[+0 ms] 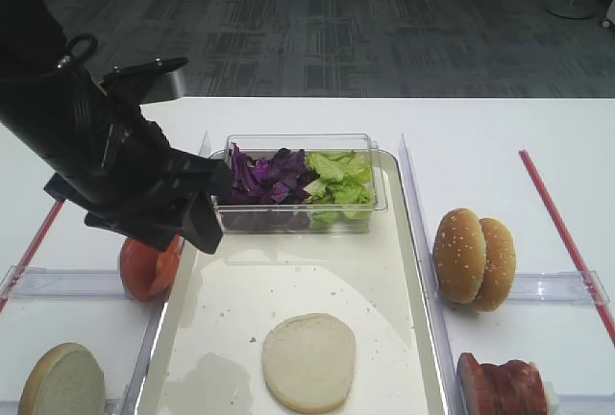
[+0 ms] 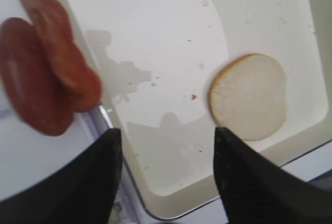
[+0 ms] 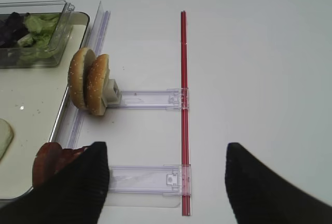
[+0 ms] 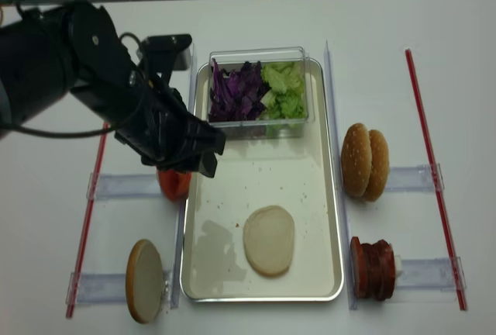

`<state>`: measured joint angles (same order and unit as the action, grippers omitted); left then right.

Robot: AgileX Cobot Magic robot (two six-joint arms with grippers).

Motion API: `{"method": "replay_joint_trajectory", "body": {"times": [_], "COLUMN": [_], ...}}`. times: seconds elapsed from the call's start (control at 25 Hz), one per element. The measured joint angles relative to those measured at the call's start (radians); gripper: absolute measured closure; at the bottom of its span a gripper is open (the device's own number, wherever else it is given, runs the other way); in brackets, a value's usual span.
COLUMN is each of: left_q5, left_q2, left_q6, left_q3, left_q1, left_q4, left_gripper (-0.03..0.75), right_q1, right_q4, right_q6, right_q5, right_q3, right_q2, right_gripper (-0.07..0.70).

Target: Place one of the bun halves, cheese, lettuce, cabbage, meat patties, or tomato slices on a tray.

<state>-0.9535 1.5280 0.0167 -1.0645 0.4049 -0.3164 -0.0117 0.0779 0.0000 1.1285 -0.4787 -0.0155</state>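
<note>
Nowhere legible writing, bun half on tray (plain surfaces)

Purple cabbage, red tomato slices

Stuff you can't really see here

The black left arm covers part of the red tomato slices in both high views. In the left wrist shot those slices are blurred and cut by the left edge. The stacked brown meat patties run off the bottom edge, probably three or four. The right arm never appears in the overheads.
</note>
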Motion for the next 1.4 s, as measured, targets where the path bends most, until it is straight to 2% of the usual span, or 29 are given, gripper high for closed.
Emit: {"method": "replay_joint_trajectory", "body": {"times": [0.28, 0.64, 1.08, 1.4], "left_q5": [-0.090, -0.171, -0.211, -0.218], "left_q2": [-0.016, -0.068, -0.084, -0.084], "left_q6": [-0.059, -0.062, -0.062, -0.062], "left_q3": [-0.035, -0.035, -0.035, -0.035], "left_q1": [-0.069, -0.262, -0.417, -0.454], "left_q4": [0.148, 0.259, 0.287, 0.289], "left_gripper": [0.348, 0.347, 0.347, 0.347], "right_q1": [0.000, 0.000, 0.000, 0.000], "right_q4": [0.000, 0.000, 0.000, 0.000], "right_q6": [0.000, 0.000, 0.000, 0.000], "right_q5": [0.000, 0.000, 0.000, 0.000], "right_q3": [0.000, 0.000, 0.000, 0.000], "right_q2": [0.000, 0.000, 0.000, 0.000], "right_gripper": [0.126, 0.126, 0.126, 0.126]}}
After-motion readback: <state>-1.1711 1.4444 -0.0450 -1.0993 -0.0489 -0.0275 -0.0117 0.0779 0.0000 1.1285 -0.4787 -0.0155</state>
